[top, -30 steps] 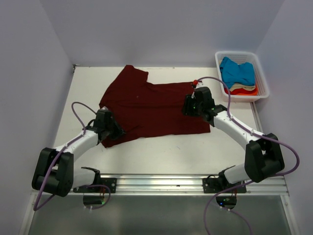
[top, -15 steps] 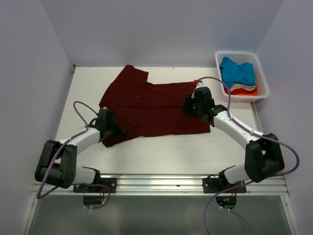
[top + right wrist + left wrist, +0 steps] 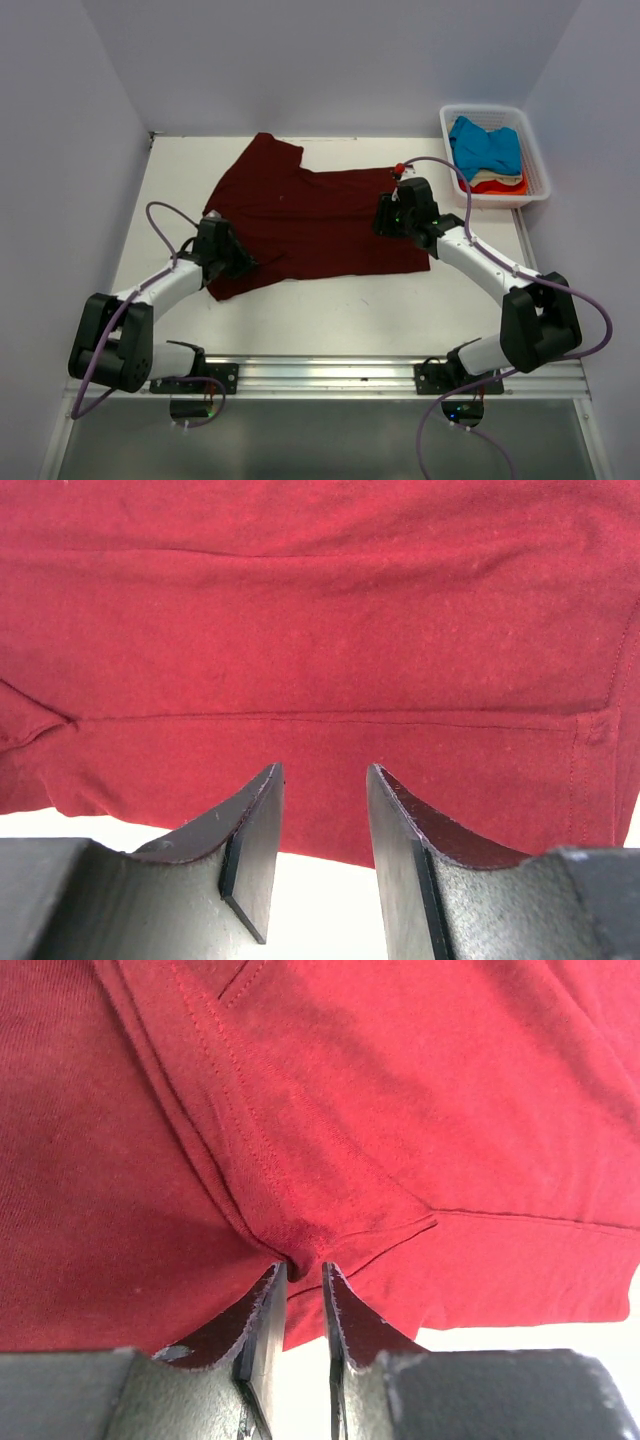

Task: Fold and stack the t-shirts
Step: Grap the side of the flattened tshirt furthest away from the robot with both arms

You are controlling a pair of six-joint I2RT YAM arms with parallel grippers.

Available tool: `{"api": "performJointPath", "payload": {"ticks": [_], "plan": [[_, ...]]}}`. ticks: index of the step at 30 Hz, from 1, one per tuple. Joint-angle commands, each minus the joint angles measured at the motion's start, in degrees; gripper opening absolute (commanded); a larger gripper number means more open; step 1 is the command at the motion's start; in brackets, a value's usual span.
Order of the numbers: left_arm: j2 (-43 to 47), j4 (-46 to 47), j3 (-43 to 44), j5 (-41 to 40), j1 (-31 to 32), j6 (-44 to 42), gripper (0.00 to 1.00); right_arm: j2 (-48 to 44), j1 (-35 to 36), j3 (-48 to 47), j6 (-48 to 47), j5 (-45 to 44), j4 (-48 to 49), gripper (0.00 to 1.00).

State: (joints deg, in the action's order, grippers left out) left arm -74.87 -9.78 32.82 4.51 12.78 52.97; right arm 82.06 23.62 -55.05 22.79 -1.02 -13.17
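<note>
- Maroon t-shirt [image 3: 310, 215] lies spread and mostly flat across the middle of the table [image 3: 330, 300], with one sleeve reaching toward the upper left of the overhead frame.
- The left hand [image 3: 300, 1270] is pressed almost together, held just above a bunched tuck of cloth near the shirt's lower-left corner. Over the last second that arm has swung its elbow and edged slightly up-frame, yet the shirt's outline looks unchanged.
- The right hand [image 3: 325, 775] has stayed put, its fingers spread over the hem at the shirt's right side with nothing between them.
- To my eye the fold has barely begun, since neither side is gripped.
- A blue t-shirt [image 3: 485, 145] and an orange-red t-shirt [image 3: 503, 186] wait in the white basket [image 3: 535, 150] at upper right.
</note>
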Motion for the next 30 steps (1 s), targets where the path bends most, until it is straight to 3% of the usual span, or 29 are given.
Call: {"api": "performJointPath", "payload": {"ticks": [1,4,6,9,21,30], "plan": [[-0.1,0.8,2.2,-0.7,0.1,-0.3,0.24,-1.4,0.0,-0.4,-0.9,-1.4,0.2,0.43],[-1.7,1.7,2.3,-0.7,0.1,-0.6,0.23,-1.6,0.0,-0.2,-1.1,-1.7,0.2,0.42],[-2.9,2.3,2.4,-0.6,0.1,-0.9,0.17,-1.7,0.0,-0.1,-1.1,-1.7,0.1,0.41],[-4.1,2.8,2.6,0.1,0.1,-1.2,0.0,-2.2,0.0,-0.1,-1.2,-1.7,-0.2,0.4],[0.1,2.9,7.2,-0.6,0.1,-5.8,0.0,-2.3,0.0,0.3,-1.1,-1.7,0.0,0.38],[-11.3,3.5,16.8,3.0,0.1,-12.6,0.0,-2.4,-0.1,-0.1,-1.3,-2.1,-0.5,0.39]]}}
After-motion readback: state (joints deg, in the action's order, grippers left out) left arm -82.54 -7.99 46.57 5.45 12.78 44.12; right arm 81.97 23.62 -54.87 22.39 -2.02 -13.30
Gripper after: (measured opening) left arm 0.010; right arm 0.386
